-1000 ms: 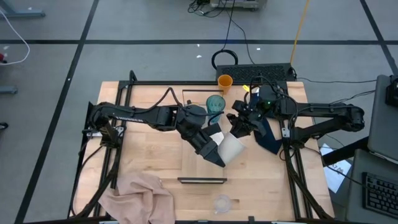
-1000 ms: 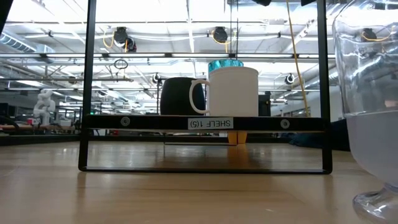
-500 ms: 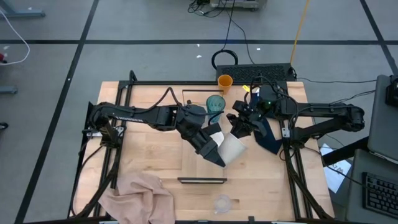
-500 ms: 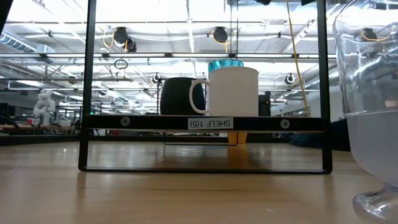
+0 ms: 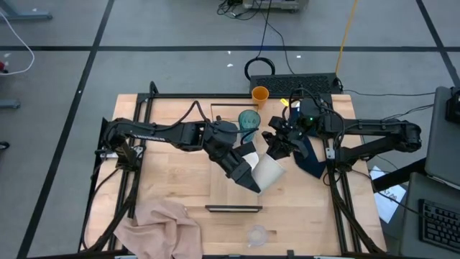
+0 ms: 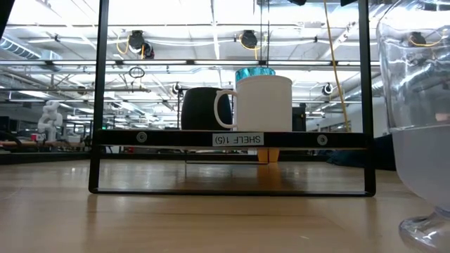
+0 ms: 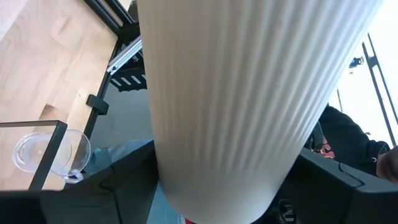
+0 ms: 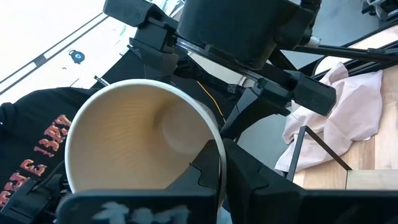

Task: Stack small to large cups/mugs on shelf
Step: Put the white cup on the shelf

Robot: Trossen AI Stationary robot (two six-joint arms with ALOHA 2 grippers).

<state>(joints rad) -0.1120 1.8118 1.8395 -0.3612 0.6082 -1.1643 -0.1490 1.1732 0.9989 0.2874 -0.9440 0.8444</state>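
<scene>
Above the shelf (image 5: 224, 188), the left gripper (image 5: 253, 178) clamps the tilted beige cup (image 5: 268, 171), while the right gripper (image 5: 277, 147) closes a finger (image 8: 208, 163) over that cup's rim from the other side.

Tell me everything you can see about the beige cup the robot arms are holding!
The beige cup is pale cream with fine ribs down its side and no handle visible. It is lifted and tipped on its side. The left gripper holds its body, and one finger of the right gripper sits over its rim. Its inside looks empty and smooth, apart from a round dent.
</scene>
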